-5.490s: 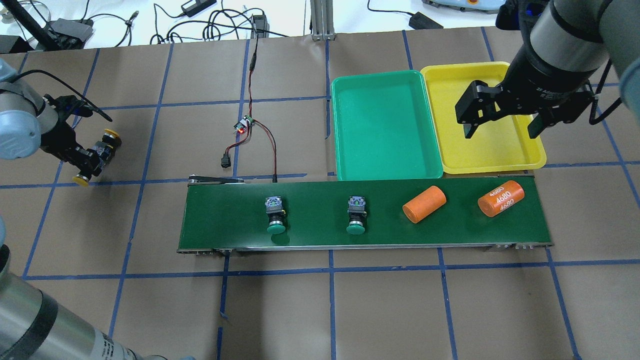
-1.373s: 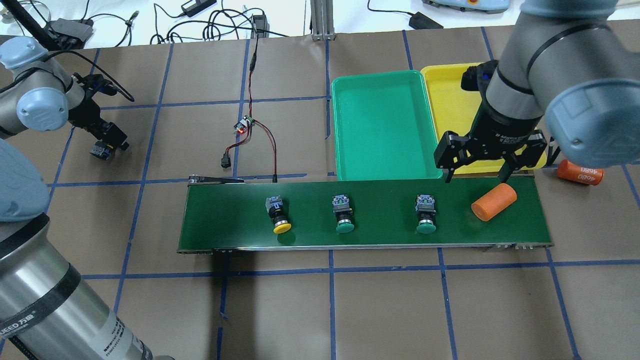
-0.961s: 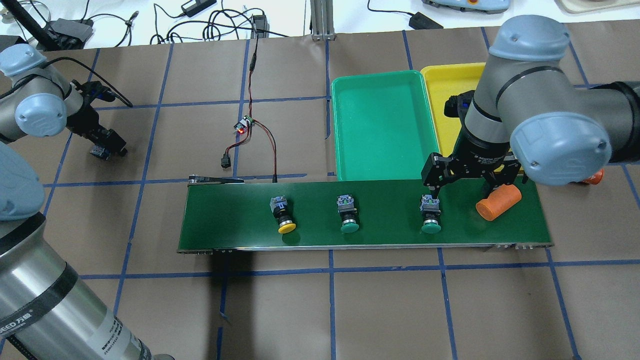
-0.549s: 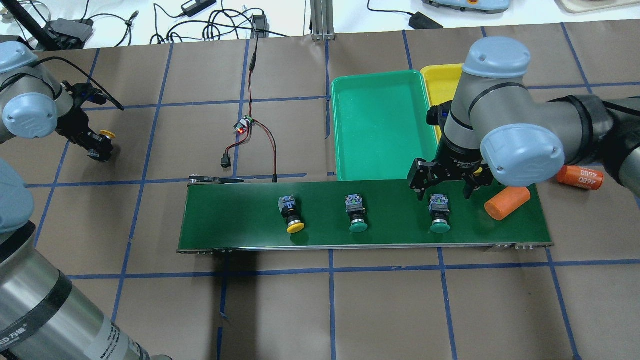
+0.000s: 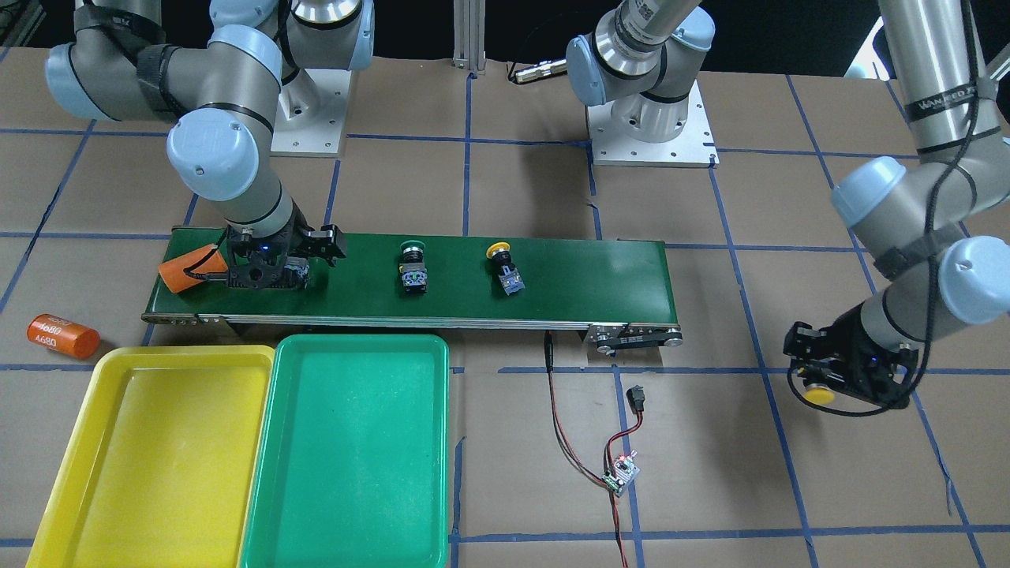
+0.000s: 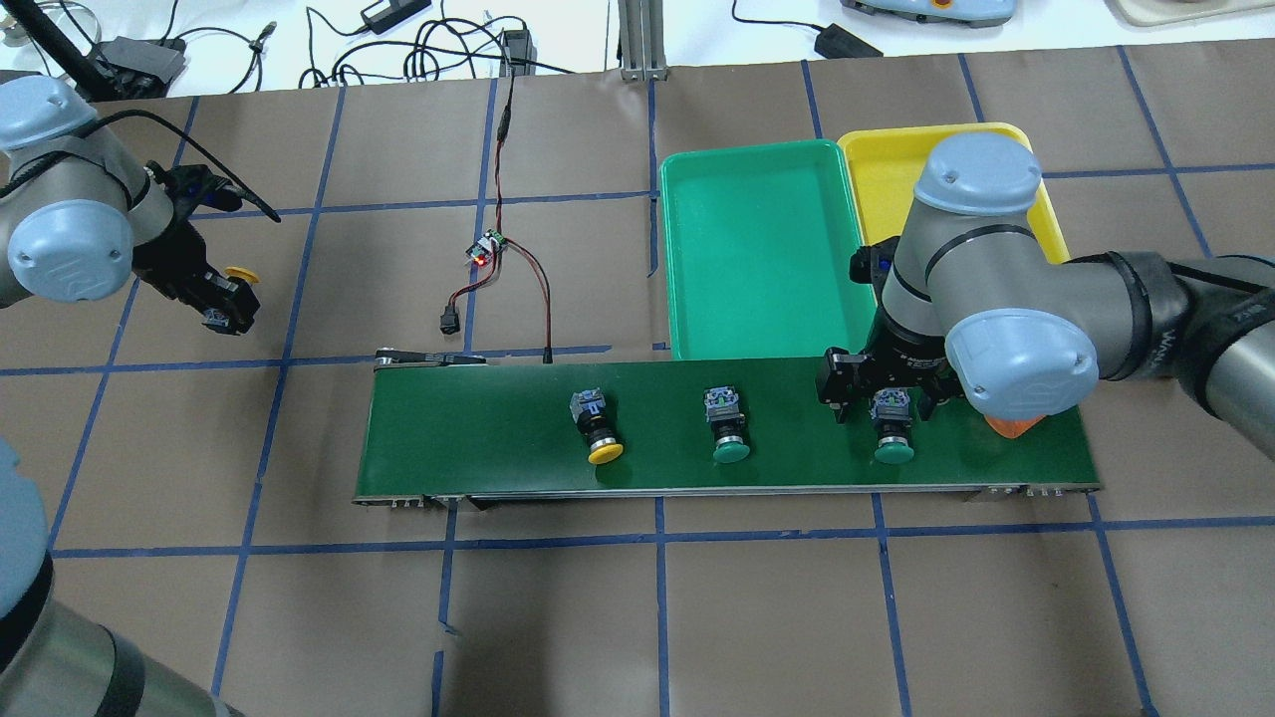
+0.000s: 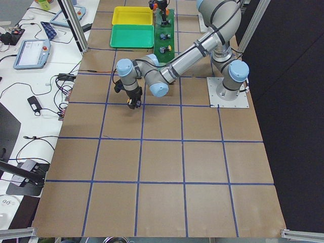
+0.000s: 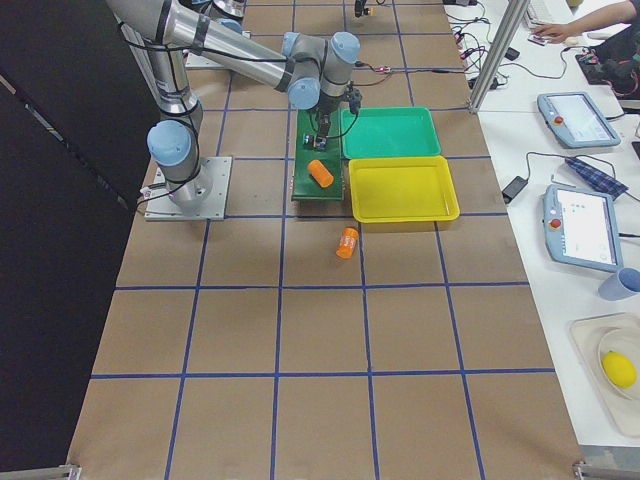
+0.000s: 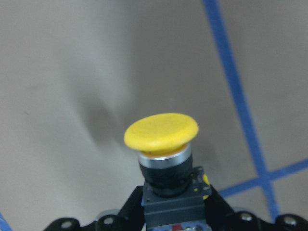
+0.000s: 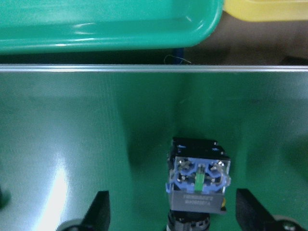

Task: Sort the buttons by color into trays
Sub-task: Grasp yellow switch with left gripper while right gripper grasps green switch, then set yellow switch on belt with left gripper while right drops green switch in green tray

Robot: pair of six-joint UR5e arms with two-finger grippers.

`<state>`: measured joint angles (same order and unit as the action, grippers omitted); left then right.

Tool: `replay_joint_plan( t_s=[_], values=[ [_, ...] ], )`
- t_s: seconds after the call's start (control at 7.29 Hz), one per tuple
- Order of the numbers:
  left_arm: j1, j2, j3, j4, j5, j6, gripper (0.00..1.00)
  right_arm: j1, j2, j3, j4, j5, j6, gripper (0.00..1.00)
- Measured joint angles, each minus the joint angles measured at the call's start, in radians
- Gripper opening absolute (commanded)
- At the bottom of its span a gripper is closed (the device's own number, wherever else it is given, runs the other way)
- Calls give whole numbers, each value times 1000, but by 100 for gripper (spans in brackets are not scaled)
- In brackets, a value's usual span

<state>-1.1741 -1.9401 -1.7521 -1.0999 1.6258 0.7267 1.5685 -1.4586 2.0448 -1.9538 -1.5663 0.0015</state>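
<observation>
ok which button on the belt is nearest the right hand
The green-capped button at the end of the belt by the orange cylinder: it sits inside the open right hand. The other green button and the yellow one lie clear.

Two wide cams catch the belt (image 6: 478,438) under the right claw (image 6: 885,406): one high behind it looking forward and down, one opposite staring steeply back. End cams sit far off either side. Wrist cams ride just behind each claw; the left claw (image 6: 225,301) one is right up on its yellow button (image 9: 161,131).
</observation>
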Motion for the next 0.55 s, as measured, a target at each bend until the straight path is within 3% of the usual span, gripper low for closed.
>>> replay_joint_plan(
  t_s=[0.14, 0.55],
  values=[
    [-56, 79, -52, -26, -20, -100, 0, -8, -1, 14, -14, -4, -1, 0],
    [-225, 288, -206, -127, -107, -462, 0, -22, -2, 16, -21, -24, -1, 0]
  ],
)
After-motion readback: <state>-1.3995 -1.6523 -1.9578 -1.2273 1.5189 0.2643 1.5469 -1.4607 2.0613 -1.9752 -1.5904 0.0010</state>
